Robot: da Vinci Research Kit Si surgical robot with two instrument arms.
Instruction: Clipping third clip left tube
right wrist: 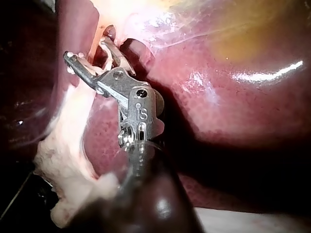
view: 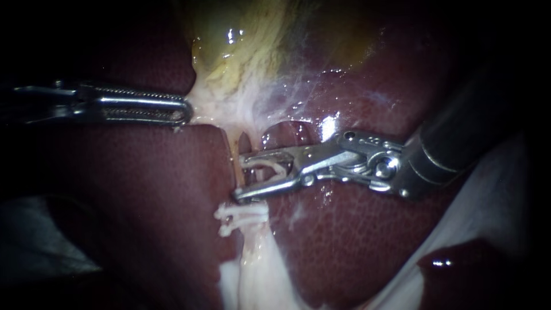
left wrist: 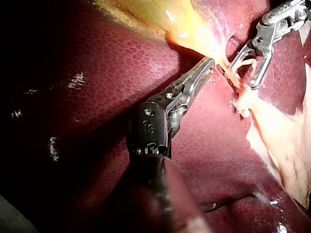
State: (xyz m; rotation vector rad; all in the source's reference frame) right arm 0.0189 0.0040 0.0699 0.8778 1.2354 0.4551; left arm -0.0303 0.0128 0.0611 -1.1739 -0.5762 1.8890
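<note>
Tube point(view: 234, 163) between wide jaws of right tool point(view: 239, 177) — clip point(view: 274, 166) gripped inside, left tool point(view: 186, 112) clamped on gallbladder point(view: 241, 51).

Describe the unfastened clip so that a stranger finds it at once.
Start at the yellowish gallbladder and follow the pale tube down over the dark liver. The clip is the white one held between the right instrument's jaws, unlike the fastened clips lower down.

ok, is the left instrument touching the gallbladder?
Touching. The left wrist view shows the left instrument clamped on the tapering pale end of the gallbladder.
</note>
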